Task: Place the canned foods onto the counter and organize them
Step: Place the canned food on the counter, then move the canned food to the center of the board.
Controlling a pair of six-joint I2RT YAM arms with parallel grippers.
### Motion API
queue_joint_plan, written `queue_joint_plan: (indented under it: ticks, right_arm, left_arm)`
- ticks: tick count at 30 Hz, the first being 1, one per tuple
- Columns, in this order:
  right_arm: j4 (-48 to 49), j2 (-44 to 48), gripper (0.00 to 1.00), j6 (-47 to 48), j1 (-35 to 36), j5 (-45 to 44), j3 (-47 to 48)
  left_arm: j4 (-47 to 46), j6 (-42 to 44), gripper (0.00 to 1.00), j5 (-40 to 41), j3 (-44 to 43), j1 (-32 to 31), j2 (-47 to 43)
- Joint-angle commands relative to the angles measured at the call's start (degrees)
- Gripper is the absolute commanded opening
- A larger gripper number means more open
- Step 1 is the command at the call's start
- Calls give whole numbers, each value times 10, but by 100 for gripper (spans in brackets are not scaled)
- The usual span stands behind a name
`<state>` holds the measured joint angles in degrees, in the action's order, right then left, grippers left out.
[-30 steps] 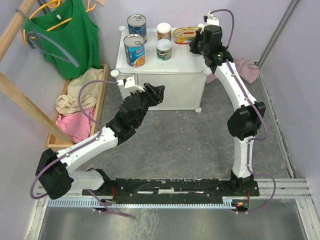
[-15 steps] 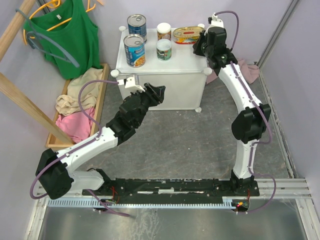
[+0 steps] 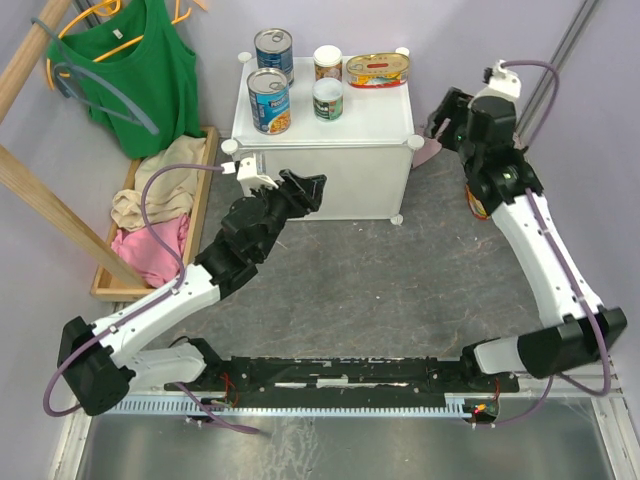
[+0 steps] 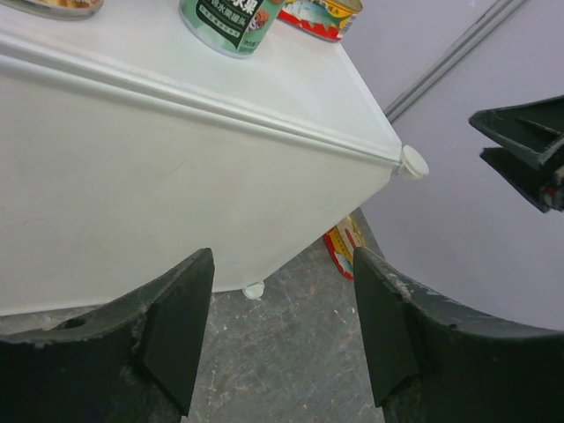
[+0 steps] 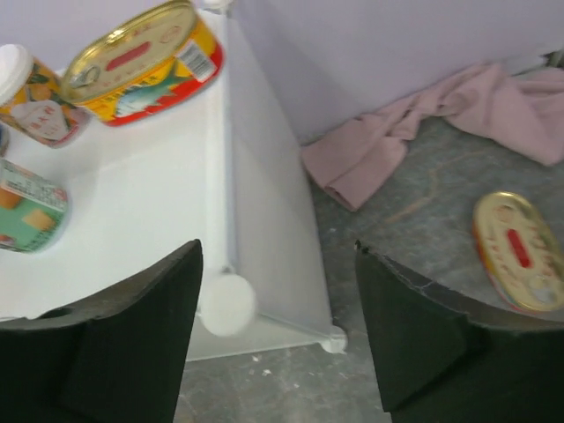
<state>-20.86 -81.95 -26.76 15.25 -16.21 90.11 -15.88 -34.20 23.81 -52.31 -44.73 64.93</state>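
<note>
Oval tin lies on floor right of my right pincer, the nearer one, long axis running away; jaws wide, empty.

**Counter top: 5 cans; floor: 1 tin**

On the white counter, 2 tall blue-label cans are set at left, 2 small white-topped cans mid, and 1 oval gold tin at back right. On the grey floor, right of the counter, a 2nd oval tin is laid near a pink cloth, apparently not touching.
</note>
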Motion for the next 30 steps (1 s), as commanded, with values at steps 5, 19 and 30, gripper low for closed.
queue_joint_plan:
  ticks: [5,19,30]
  right_arm:
    - [-46,91,91,3,-26,-112,-154]
    - [-73,-61,99,2,-102,-141,-174]
    - [-23,-190,100,30,-146,-163,-110]
  left_arm:
    - [18,-3,78,-66,41,2,-49]
    - [-17,-64,86,-145,124,2,-69]
    - [-16,-68,87,-155,129,2,-75]
